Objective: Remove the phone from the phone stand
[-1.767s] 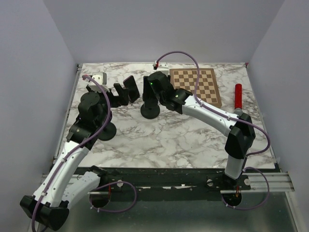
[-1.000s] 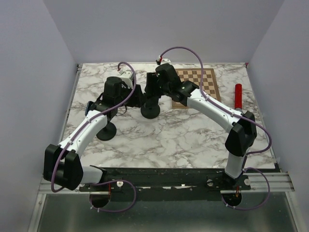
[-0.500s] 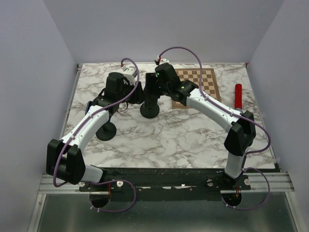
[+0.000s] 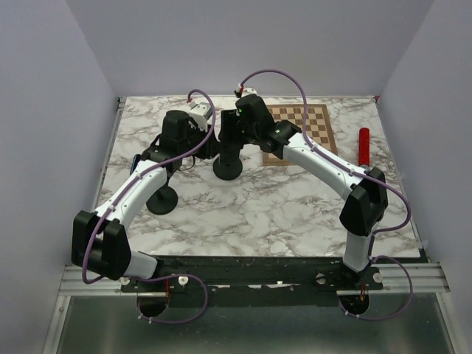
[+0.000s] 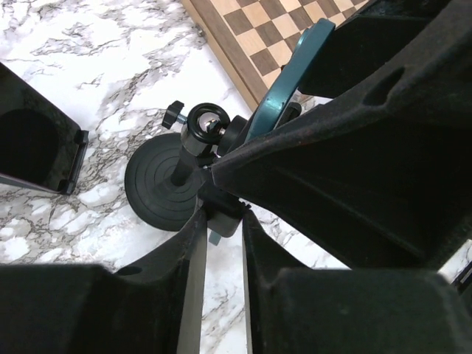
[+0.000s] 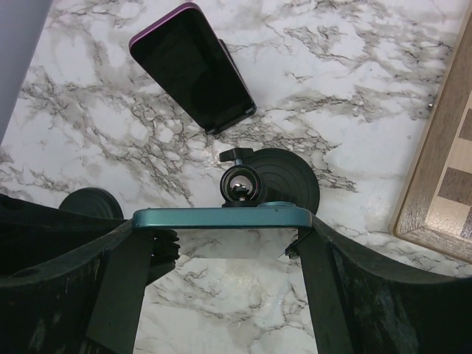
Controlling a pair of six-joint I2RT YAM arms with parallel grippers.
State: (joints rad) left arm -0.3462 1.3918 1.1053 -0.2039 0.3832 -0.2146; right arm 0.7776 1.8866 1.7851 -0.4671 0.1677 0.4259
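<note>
The teal phone (image 6: 221, 218) sits edge-up on the black phone stand (image 6: 284, 181), just in front of its ball joint (image 6: 242, 184). My right gripper (image 6: 225, 234) is shut on the phone, one finger (image 6: 125, 280) against each long side. From the other side, my left gripper (image 5: 221, 214) is shut on the phone stand's clamp block, beside the stem. In the left wrist view the phone (image 5: 284, 81) tilts up above the round base (image 5: 162, 192). In the top view both grippers meet over the stand (image 4: 228, 167) at the table's middle back.
A second phone in a purple case (image 6: 193, 68) leans on a holder beyond the stand. Another round stand base (image 4: 162, 199) stands to the left. A chessboard (image 4: 299, 131) lies at the back right, with a red cylinder (image 4: 363, 146) further right.
My left gripper has closed onto the stand's clamp block. The right gripper keeps its hold on the phone and has barely moved.
</note>
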